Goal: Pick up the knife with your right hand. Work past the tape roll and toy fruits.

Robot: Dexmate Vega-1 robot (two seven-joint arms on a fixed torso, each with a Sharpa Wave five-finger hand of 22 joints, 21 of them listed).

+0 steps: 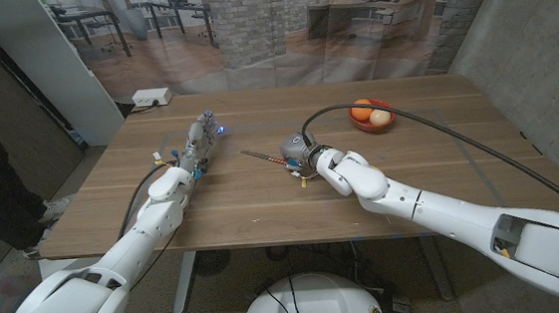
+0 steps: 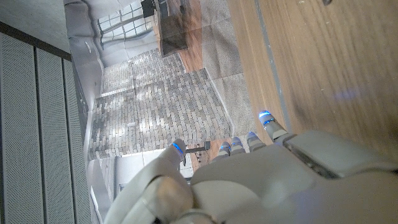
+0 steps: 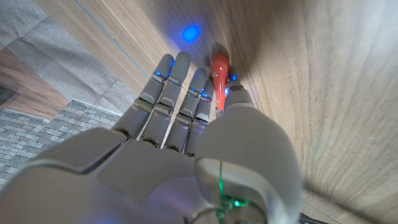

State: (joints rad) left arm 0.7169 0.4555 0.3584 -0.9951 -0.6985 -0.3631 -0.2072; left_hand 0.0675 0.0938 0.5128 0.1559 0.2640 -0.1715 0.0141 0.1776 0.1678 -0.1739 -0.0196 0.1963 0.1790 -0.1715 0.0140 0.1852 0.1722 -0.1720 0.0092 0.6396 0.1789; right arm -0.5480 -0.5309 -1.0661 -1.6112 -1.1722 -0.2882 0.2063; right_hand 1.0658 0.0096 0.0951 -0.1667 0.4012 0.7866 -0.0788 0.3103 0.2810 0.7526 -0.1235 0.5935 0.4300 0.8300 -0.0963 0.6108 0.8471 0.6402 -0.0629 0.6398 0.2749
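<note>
So the knife [image 1: 261,156] is lying on the worktop [image 1: 263,203] around the middle, blade poking out to the left of the right robot hand [image 1: 299,153]. From the right wrist view its orange handle [image 3: 219,74] sits right at the fingers [image 3: 180,93], which look stretched out alongside it, not clearly wrapped, so I can't tell if there's a real grip yet. I'd say reach done, lift still to go. Toy fruits sit in a red bowl [image 1: 369,115] well behind. Left robot hand [image 1: 201,143] rests off to the side, fingers extended, holding nothing.
</note>
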